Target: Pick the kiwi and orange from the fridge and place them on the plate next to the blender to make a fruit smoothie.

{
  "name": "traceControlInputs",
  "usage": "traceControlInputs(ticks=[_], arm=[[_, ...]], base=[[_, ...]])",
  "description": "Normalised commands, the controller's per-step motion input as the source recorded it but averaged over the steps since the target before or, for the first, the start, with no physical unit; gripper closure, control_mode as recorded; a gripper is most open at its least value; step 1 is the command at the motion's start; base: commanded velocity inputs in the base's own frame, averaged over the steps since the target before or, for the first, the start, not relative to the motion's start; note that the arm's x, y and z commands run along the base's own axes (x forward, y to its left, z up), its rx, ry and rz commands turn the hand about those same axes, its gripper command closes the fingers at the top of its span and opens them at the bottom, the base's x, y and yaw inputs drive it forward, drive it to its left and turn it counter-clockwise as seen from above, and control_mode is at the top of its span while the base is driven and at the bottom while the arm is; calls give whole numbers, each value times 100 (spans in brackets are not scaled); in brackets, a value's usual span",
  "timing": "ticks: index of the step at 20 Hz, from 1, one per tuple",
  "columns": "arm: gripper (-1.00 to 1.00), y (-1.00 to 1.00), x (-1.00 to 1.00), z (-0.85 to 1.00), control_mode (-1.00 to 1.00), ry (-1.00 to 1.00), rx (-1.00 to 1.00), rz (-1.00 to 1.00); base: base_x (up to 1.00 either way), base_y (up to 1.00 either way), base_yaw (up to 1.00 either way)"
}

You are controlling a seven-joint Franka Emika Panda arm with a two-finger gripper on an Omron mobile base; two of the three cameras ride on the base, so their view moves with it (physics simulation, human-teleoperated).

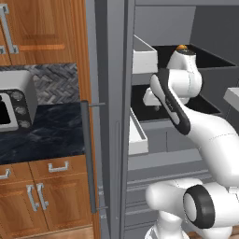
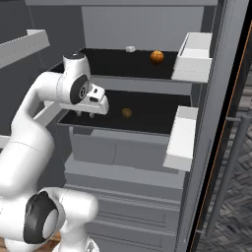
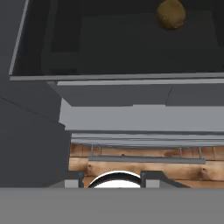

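Observation:
The fridge [image 2: 147,162] stands open with my arm reaching into it. The tan-brown kiwi [image 2: 127,112] lies on the lower black shelf and appears at the top right of the hand view [image 3: 170,14]. The orange [image 2: 156,56] rests on the upper shelf, peeking over my wrist in the left base view [image 1: 181,47]. My gripper [image 2: 84,115] hangs over the left front of the lower shelf, left of the kiwi and apart from it. Its tips [image 3: 111,178] stand apart, open, with nothing between them. The plate and blender are out of view.
White door bins [image 2: 183,138] [image 2: 194,56] jut out on the open door at the right of the shelves. A small white item [image 2: 130,48] sits at the back of the upper shelf. A silver toaster oven [image 1: 16,105] stands on the dark counter [image 1: 51,130]. The fridge's bar handle [image 1: 88,154] hangs beside the counter.

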Motion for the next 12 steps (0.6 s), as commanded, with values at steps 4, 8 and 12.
traceControlInputs(ticks=[4,8,12], arm=[[-100,0,0,0,-100,0,0,0],[-100,0,-6,6,-100,-30,0,-1],[-100,-27,-30,32,-100,-41,0,-17]], base=[[0,0,0],[0,0,0],[0,0,0]])
